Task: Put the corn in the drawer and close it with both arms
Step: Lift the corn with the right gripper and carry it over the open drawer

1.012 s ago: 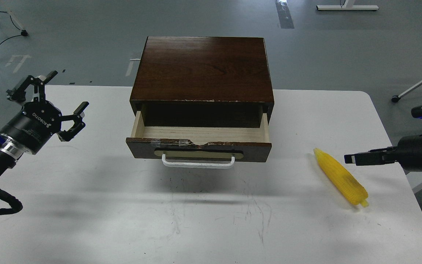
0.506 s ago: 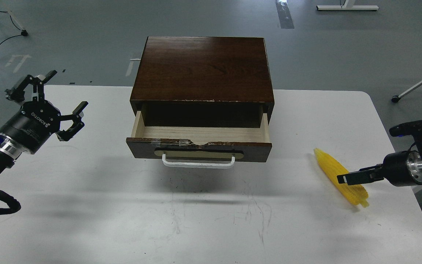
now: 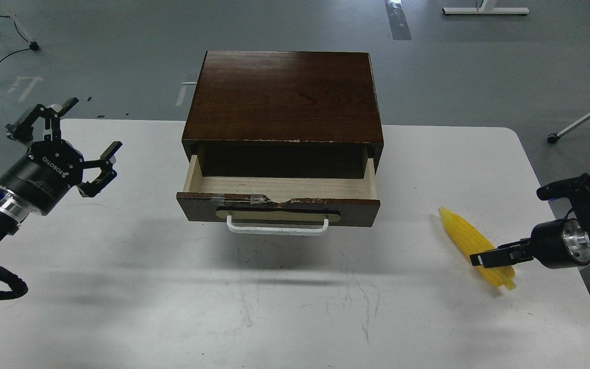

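The drawer (image 3: 277,197) stands pulled out of its dark brown cabinet (image 3: 283,96) at the middle of the white table (image 3: 172,307). Its pale wood floor is bare, and its white handle (image 3: 277,227) faces me on the tan plate. The front's top edge is chipped near the middle and carries patches of tape.

The corn (image 3: 474,247) lies flat on the table to the right of the drawer, well apart from it, with the tapered tip pointing up and left and the stubby end toward me and the right.

My right gripper (image 3: 482,259) comes in from the right edge, low over the table, and its dark tip crosses the thick lower part of the cob. I see it almost edge-on as 1 thin black bar, so I cannot tell whether its fingers are spread or closed, nor whether they touch the corn or only sit in front of it. Behind the tip sit the silver wrist ring and a black cable.

My left gripper (image 3: 64,141) hangs above the table's left side, well apart from the drawer and pointing up and to the right. Its fingers (image 3: 108,154) are spread wide with nothing between them; 1 reaches up toward the table's far edge, the other out toward the cabinet. The ROBOTIQ lettering shows on its black body.
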You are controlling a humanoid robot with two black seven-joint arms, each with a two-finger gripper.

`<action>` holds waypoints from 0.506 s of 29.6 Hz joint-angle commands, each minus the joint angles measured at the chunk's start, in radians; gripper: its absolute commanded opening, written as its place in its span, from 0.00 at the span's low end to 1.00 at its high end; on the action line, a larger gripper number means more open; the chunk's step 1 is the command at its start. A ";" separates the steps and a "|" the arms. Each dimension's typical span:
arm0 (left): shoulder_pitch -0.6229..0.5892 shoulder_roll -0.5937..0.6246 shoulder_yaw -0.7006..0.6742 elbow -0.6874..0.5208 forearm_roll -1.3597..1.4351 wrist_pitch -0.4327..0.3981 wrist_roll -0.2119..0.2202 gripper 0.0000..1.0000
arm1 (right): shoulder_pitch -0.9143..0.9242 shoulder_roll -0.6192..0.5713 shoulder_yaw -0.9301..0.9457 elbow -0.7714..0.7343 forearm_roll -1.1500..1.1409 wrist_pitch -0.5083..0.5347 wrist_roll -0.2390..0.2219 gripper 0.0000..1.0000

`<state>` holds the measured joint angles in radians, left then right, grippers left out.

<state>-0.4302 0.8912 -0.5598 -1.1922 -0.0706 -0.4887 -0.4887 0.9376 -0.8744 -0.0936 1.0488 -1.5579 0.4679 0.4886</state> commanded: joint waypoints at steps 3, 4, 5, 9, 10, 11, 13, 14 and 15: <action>0.001 0.000 0.000 0.000 0.000 0.000 0.000 0.99 | 0.076 -0.003 -0.002 0.017 0.002 0.000 0.000 0.12; 0.001 0.000 0.000 0.000 0.000 0.000 0.000 0.99 | 0.076 -0.003 -0.002 0.017 0.002 0.000 0.000 0.12; -0.001 0.000 0.000 0.000 0.000 0.000 0.000 0.99 | 0.119 -0.003 -0.002 0.029 0.004 0.002 0.000 0.12; -0.001 0.000 -0.002 0.000 0.000 0.000 0.000 0.99 | 0.285 -0.006 -0.002 0.072 0.022 0.008 0.000 0.12; -0.001 0.000 -0.003 0.000 0.000 0.000 0.000 0.99 | 0.314 -0.006 -0.003 0.077 0.024 0.008 0.000 0.12; -0.001 0.000 -0.008 0.000 0.000 0.000 0.000 0.99 | 0.379 -0.003 -0.009 0.085 0.027 0.011 0.000 0.13; -0.001 0.002 -0.014 0.000 0.000 0.000 0.000 0.99 | 0.494 0.012 -0.056 0.097 0.053 0.011 0.000 0.13; -0.001 0.002 -0.015 -0.001 0.000 0.000 0.000 0.99 | 0.538 0.027 -0.077 0.102 0.067 0.011 0.000 0.13; -0.001 0.006 -0.017 0.000 0.000 0.000 0.000 0.99 | 0.626 0.064 -0.131 0.117 0.102 0.011 0.000 0.13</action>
<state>-0.4310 0.8914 -0.5696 -1.1918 -0.0705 -0.4887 -0.4887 1.3672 -0.8687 -0.1288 1.1380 -1.5161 0.4781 0.4887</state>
